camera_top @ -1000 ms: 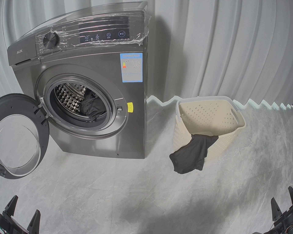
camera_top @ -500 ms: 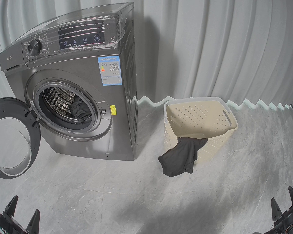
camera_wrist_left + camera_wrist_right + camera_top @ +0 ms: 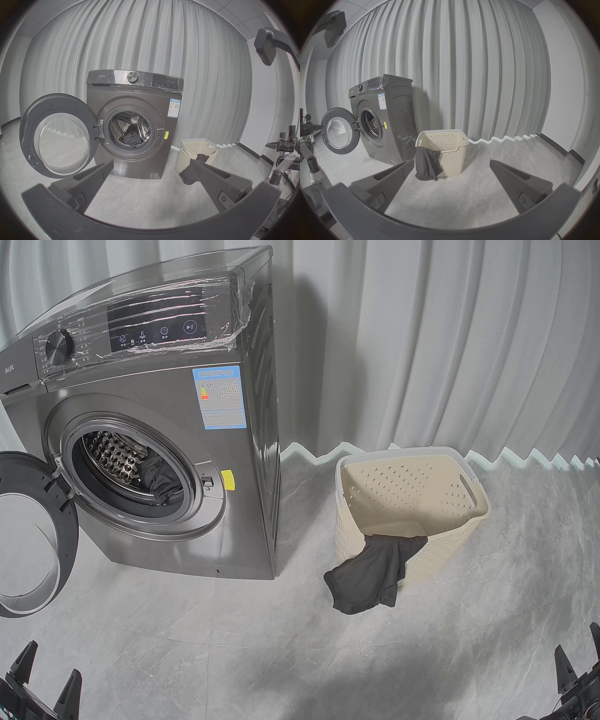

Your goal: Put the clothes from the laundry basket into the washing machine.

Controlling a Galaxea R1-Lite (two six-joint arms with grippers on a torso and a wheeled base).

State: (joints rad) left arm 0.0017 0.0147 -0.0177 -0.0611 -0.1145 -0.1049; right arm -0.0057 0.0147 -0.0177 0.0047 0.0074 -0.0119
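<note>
Head view: washing machine (image 3: 244, 502) door (image 3: 62, 515) open, 1 dark garment (image 3: 159, 476) inside. Second dark garment (image 3: 369, 574) hangs over laundry basket (image 3: 412, 490) rim onto floor (image 3: 250, 646). Left gripper (image 3: 50, 671) and right gripper (image 3: 576, 652) spread wide, empty.

Seen from my remote station: the head view's left edge cut off the door (image 3: 62, 515) of the washing machine (image 3: 244, 515), and its bottom edge cropped the left hand (image 3: 49, 671) and right hand (image 3: 578, 652). The drum's rim hid part of a dark garment (image 3: 159, 476) inside, and a draped dark cloth (image 3: 365, 577) covered part of the laundry basket (image 3: 350, 534) rim.
</note>
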